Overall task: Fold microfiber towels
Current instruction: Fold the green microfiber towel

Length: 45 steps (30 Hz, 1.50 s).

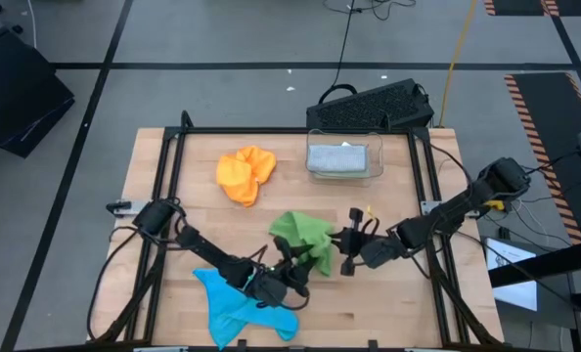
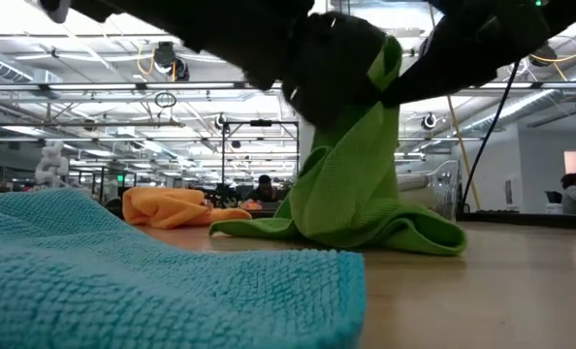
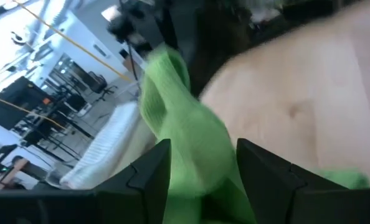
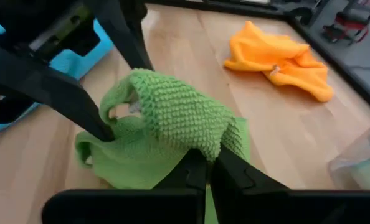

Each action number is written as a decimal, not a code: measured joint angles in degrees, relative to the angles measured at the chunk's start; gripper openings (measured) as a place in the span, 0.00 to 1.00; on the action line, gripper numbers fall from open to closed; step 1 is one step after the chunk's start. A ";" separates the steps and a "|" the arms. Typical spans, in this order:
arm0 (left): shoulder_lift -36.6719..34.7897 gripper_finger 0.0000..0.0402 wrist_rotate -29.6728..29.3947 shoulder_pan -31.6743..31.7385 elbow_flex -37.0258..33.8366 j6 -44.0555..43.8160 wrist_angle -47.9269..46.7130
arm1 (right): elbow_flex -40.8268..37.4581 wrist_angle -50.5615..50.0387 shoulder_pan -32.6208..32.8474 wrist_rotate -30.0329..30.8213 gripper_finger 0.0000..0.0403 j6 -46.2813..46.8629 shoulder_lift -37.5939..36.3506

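Altogether three loose towels: orange towel (image 1: 245,173), blue towel (image 1: 240,305), green towel (image 1: 305,238) pinched by right gripper (image 4: 208,167); left gripper (image 3: 202,165) spread.

Arms: two, dark, slim jointed links with rounded black housings.
Cables: black leads looped beside both bases.
Left claw (image 3: 200,177): matte black, angular, faceted fingers.
Right claw (image 4: 205,173): matte black, tapering fingers.

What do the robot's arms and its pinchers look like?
Both arms are dark, nearly black, thin and jointed, with black cables looping beside them. The left gripper and the right gripper each end in two flat, dark fingers that taper like wedges. The right arm has a small yellow spot near its base.
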 joint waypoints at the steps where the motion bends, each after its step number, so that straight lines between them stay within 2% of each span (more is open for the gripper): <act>1: 0.06 0.46 -0.16 0.27 0.02 0.65 1.13 | 0.00 0.04 -0.69 -1.41 0.01 -0.01 -0.01; 5: 0.12 0.46 -1.29 1.26 0.02 3.31 2.93 | 0.00 0.06 -2.94 -4.19 0.01 -0.24 0.01; 8: -0.12 0.40 -3.21 1.79 0.02 4.00 2.97 | 0.00 -0.76 -4.02 -4.27 0.01 -1.38 0.01; 14: -1.79 0.06 -6.54 1.93 0.02 8.54 2.63 | 0.00 -1.24 -5.46 -6.42 0.01 -2.11 0.01; 15: -2.16 0.03 -6.52 1.91 -0.02 9.06 2.31 | 0.00 -1.31 -5.61 -6.73 0.01 -2.16 0.01; 17: -3.20 0.03 -5.69 2.18 -0.02 9.26 2.41 | 0.00 -1.69 -5.90 -5.70 0.01 -2.27 0.01; 19: -4.62 0.05 -5.64 2.46 -0.01 9.70 1.46 | 0.01 -2.50 -5.88 -1.34 0.02 -1.59 0.01; 21: -6.27 0.05 -5.60 3.03 0.00 9.80 -1.28 | 0.02 -2.95 -5.54 0.83 0.06 -0.21 0.01; 24: -9.75 0.02 -4.43 4.05 -0.02 7.95 -7.71 | 0.00 -3.74 -4.01 0.77 0.14 3.73 0.01; 26: -12.21 0.02 0.71 5.35 0.02 3.53 -12.81 | -0.43 -3.58 -2.57 0.71 0.20 7.56 0.01; 30: -16.87 0.03 14.76 8.77 0.02 -7.22 -24.16 | -3.22 -0.15 0.84 1.07 0.30 15.22 0.06; 33: -19.10 0.01 20.06 11.10 0.02 -11.92 -29.72 | -5.40 6.99 3.89 3.33 0.35 17.59 1.71; 37: -20.73 0.03 20.93 12.80 0.00 -14.08 -32.82 | -6.28 17.76 6.55 5.30 0.38 17.75 7.60; 45: -23.59 0.01 20.11 14.72 -0.02 -13.25 -32.16 | -2.03 28.91 6.88 6.82 0.39 16.87 20.54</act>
